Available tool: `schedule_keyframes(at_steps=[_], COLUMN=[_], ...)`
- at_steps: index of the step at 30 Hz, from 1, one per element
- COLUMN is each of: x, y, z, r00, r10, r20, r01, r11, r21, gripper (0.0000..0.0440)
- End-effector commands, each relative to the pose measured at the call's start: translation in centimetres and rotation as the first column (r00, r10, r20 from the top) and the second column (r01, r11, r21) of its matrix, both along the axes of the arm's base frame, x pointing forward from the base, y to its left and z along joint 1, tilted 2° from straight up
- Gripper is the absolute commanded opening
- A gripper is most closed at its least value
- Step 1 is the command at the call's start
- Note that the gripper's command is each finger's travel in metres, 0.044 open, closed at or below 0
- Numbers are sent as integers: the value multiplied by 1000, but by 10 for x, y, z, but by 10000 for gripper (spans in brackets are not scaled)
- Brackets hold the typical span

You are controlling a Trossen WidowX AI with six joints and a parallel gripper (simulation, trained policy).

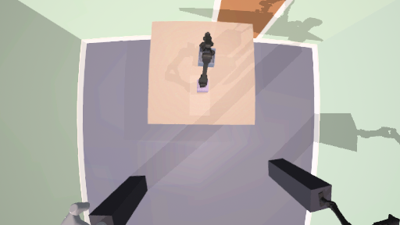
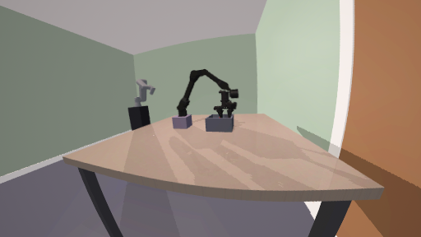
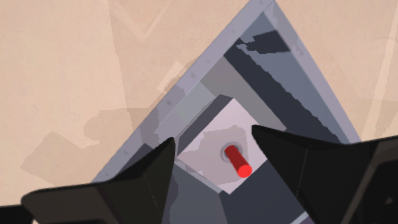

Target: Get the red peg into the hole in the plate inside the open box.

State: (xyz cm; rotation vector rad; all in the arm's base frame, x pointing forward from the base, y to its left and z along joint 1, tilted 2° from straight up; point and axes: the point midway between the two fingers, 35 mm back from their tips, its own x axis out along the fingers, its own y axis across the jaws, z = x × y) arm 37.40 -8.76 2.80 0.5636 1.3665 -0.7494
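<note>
Red peg (image 3: 237,161): between parted fingertips, touching neither, foot in plate hole. Gripper (image 2: 225,116) (image 3: 213,135): wide open, holding nothing.

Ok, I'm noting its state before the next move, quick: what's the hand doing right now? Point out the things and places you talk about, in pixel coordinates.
Hand (image 2: 224,116) (image 3: 213,135): open, holding nothing; the red peg (image 3: 237,161) stands between its spread fingers, in the plate's hole.

The red peg (image 3: 237,161) is a slim, round rod, standing in the hole of the pale pink plate (image 3: 207,145). Much of its length shows above the plate, inside the open blue-grey box (image 1: 212,63) (image 2: 219,124) (image 3: 200,65).
</note>
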Motion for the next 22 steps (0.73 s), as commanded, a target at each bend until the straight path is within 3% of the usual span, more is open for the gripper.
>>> schedule_keyframes(at_steps=[1, 12, 22], x=[13, 65, 67], y=[0, 9, 9], z=[0, 24, 25], r00=[1000, 990, 989], r10=[13, 58, 60], r20=[7, 130, 136], r01=[-14, -72, -75], r11=[999, 992, 991], r21=[30, 108, 110], gripper=[431, 440, 440])
